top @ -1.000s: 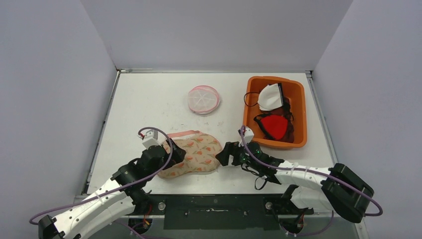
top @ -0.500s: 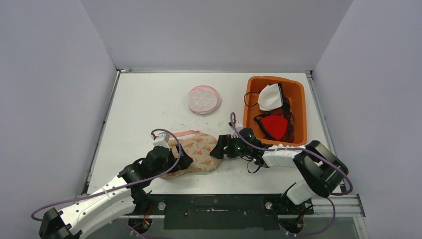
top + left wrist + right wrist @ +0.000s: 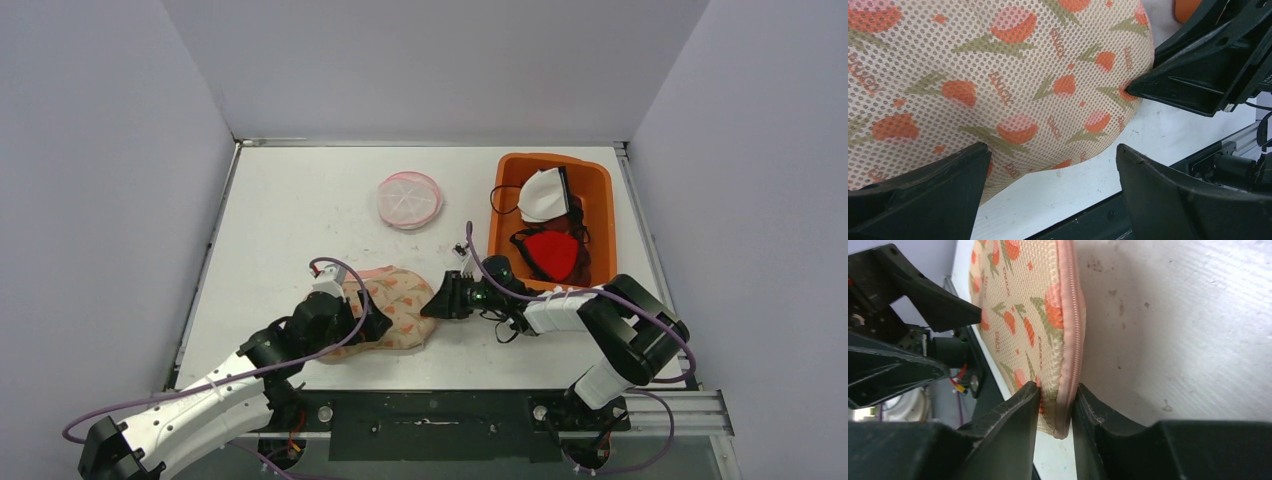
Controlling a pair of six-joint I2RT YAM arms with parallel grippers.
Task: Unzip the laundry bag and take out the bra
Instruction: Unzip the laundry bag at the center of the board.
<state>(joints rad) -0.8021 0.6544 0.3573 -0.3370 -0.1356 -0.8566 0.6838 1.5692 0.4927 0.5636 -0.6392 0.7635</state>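
Right end effector (image 3: 1057,392) pinches floral mesh laundry bag (image 3: 1013,310) (pink-piped rim); left end effector (image 3: 1050,165) spread.

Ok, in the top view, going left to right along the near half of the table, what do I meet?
laundry bag → right gripper, jaws shut on the bag's edge → orange bin. The left gripper overlaps the bag, so it is left out.

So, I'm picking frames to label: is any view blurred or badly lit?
Top view: even light, sharp, only soft shadows. Left wrist: bag mesh crisp, own fingers dark and featureless. Right wrist: zip sharp and well lit, far background slightly soft.
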